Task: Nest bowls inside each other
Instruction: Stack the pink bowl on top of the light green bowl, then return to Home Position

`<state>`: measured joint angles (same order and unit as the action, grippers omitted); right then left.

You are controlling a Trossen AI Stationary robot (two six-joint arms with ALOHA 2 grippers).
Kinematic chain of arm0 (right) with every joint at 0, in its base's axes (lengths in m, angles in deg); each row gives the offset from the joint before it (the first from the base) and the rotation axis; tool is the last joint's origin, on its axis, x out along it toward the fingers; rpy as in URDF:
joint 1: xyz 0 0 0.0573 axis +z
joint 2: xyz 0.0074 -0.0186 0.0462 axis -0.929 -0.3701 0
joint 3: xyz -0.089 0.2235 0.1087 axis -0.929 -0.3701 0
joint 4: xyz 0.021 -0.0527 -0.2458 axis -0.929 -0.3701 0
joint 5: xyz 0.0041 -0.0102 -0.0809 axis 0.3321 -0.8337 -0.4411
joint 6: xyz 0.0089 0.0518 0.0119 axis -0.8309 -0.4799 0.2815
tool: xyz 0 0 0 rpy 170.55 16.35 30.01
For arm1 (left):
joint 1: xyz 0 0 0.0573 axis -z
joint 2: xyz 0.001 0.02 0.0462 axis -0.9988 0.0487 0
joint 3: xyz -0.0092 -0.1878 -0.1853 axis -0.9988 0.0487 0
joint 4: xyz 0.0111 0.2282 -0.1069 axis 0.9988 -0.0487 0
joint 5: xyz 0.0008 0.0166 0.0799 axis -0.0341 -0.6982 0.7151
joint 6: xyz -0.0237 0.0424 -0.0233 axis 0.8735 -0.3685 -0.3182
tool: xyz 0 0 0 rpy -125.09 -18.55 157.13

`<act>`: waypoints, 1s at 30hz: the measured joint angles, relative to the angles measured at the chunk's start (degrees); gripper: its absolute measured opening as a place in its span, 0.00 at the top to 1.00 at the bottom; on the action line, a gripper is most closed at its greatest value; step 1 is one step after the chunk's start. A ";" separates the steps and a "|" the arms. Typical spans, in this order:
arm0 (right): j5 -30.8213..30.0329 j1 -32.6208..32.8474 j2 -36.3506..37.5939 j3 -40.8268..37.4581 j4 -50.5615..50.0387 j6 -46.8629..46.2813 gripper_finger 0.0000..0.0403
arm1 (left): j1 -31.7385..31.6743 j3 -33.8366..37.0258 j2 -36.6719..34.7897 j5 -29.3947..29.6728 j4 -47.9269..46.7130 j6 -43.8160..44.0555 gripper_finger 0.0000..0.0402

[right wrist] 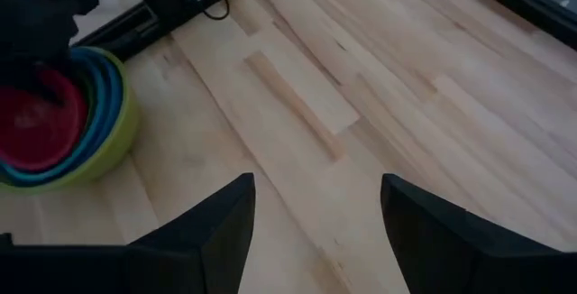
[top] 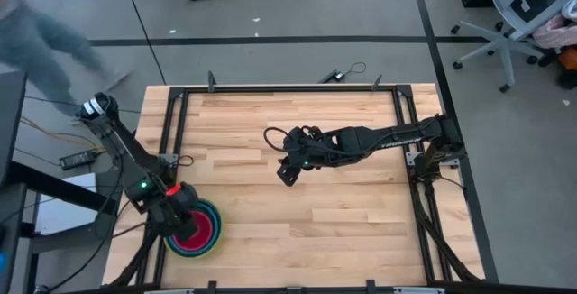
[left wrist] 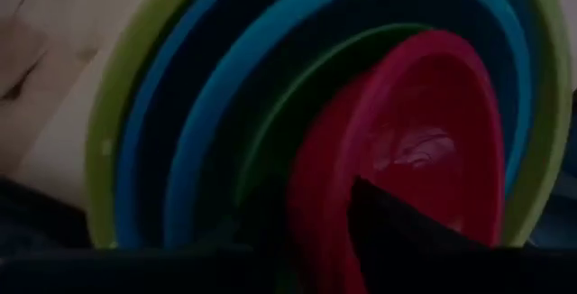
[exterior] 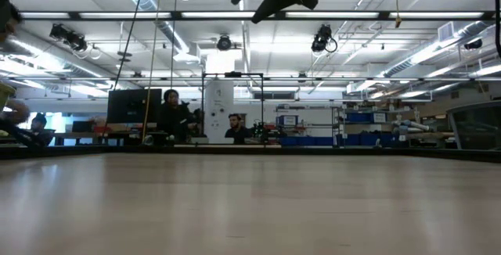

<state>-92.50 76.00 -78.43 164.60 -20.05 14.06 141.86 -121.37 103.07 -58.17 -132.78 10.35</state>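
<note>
The bowls sit nested in one stack (top: 195, 229) at the table's near left. From outside in they are lime-green (left wrist: 104, 150), blue (left wrist: 142, 132), pale blue (left wrist: 194, 132), small green (left wrist: 270, 123) and magenta-pink (left wrist: 424, 141). The pink bowl lies tilted in the green one. My left gripper (left wrist: 311, 217) points steeply down into the stack, slightly open. One finger (left wrist: 397, 231) is inside the pink bowl and the other is outside its rim. My right gripper (right wrist: 315, 213) hangs open and empty above the table's middle (top: 286, 174). My left gripper comes from above, with its fingers on either side of the pink bowl's rim (left wrist: 320, 204). The dark picture does not let me tell whether either finger touches the wall. The pink bowl rests in the small green bowl, tilted.
Bare wood (right wrist: 361, 87) stretches between the stack and my right gripper. Black frame rails (top: 288, 87) run round the table, with a cable (top: 347, 71) at the far edge. A person (top: 41, 37) moves past the far left corner, and others sit in the room behind (exterior: 172, 114).
</note>
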 joint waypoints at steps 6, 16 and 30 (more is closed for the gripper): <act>1.69 0.16 0.00 0.00 -1.36 -1.67 0.40 | -0.09 -0.04 -0.08 -5.53 -2.52 1.42 0.51; 3.91 0.18 0.00 0.00 -3.55 -2.33 0.40 | -0.09 -7.75 -1.20 -5.07 -8.26 5.54 0.45; 6.65 0.40 5.52 0.00 0.50 3.32 0.40 | -2.24 -27.04 -1.20 26.45 -25.33 2.08 0.51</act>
<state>-85.85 76.40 -72.90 164.60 -19.55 17.38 139.62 -148.41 101.87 -31.72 -158.11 12.44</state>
